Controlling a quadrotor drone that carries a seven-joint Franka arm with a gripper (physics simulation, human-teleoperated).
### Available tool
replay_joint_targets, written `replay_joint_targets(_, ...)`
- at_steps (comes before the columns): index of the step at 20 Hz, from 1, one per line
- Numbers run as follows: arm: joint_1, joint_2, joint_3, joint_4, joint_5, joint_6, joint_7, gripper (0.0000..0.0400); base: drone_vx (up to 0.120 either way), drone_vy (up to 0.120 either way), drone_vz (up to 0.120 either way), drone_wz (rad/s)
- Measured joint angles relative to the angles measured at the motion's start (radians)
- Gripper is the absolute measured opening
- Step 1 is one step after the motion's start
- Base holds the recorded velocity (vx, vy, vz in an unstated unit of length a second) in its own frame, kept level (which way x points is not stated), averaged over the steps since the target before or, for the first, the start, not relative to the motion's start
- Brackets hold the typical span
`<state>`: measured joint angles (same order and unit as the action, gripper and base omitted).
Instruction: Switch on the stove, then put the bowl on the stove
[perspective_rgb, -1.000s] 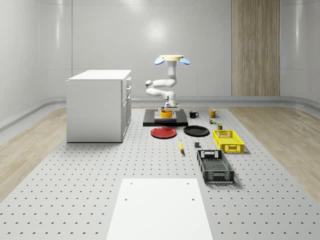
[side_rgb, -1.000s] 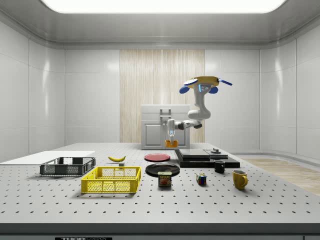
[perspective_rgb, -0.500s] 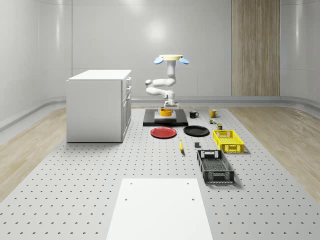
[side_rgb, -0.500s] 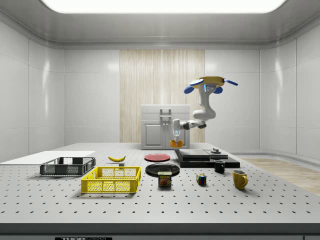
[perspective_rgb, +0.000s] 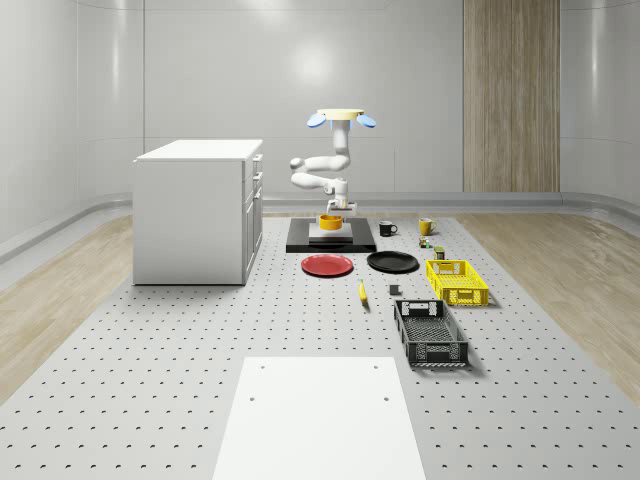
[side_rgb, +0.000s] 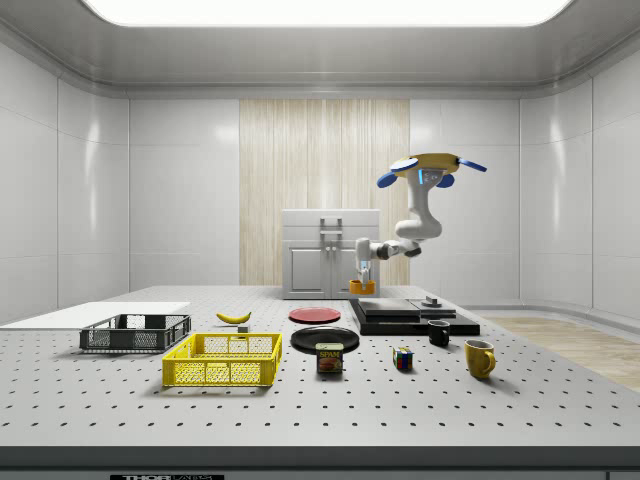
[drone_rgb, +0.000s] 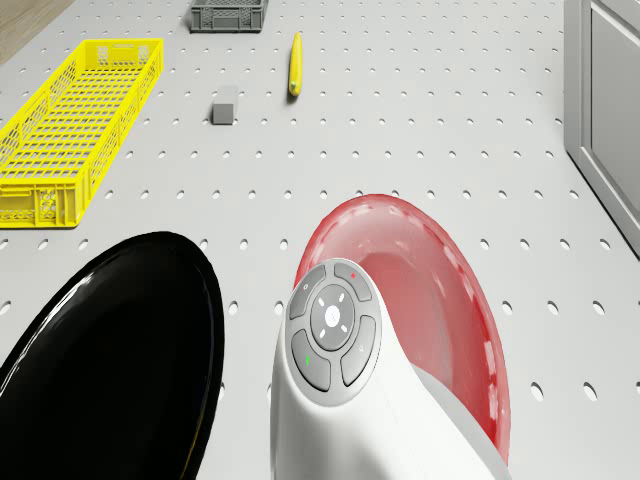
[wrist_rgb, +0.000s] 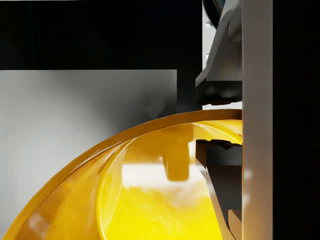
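Two pads of the tool (wrist_rgb: 220, 120) pinch the rim of the bowl (wrist_rgb: 150, 190) in the wrist view: one dark pad (wrist_rgb: 217, 93) sits outside the wall and the other inside it, so the tool is pressed onto the bowl's edge. The bowl is orange-yellow, round and glossy, with a thick rim and a bright yellow inside that carries pale reflections.

In the whole-scene view the bowl (perspective_rgb: 331, 222) hangs under the tool a little above the centre of the frame, over the pale plate of the stove (perspective_rgb: 331, 240), which is a flat black slab on the desk (perspective_rgb: 200, 330). I cannot tell if the bowl touches the plate or is just above it. In the side view the bowl (side_rgb: 361, 288) is right of centre, at the left end of the stove (side_rgb: 410, 316).

The drone (side_rgb: 431, 166) hovers in the upper right part of the side view, above the stove, and its white arm (side_rgb: 405, 235) bends down and to the left toward the bowl.

In the drone view a red plate (drone_rgb: 440, 310) lies at the lower centre, a black plate (drone_rgb: 110, 350) at the lower left, and a yellow basket (drone_rgb: 75, 120) at the upper left.
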<state>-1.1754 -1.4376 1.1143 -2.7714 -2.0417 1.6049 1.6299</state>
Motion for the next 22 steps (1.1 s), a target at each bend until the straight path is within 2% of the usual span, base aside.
replay_joint_targets(14, -0.001, -0.002, 0.0, 0.0, 0.001, 0.001, 0.001, 0.01, -0.12, 0.0, 0.0, 0.0)
replay_joint_targets(22, -0.014, 0.001, -0.059, 0.03, -0.054, 0.033, -0.002, 0.01, -0.005, 0.0, 0.0, 0.0)
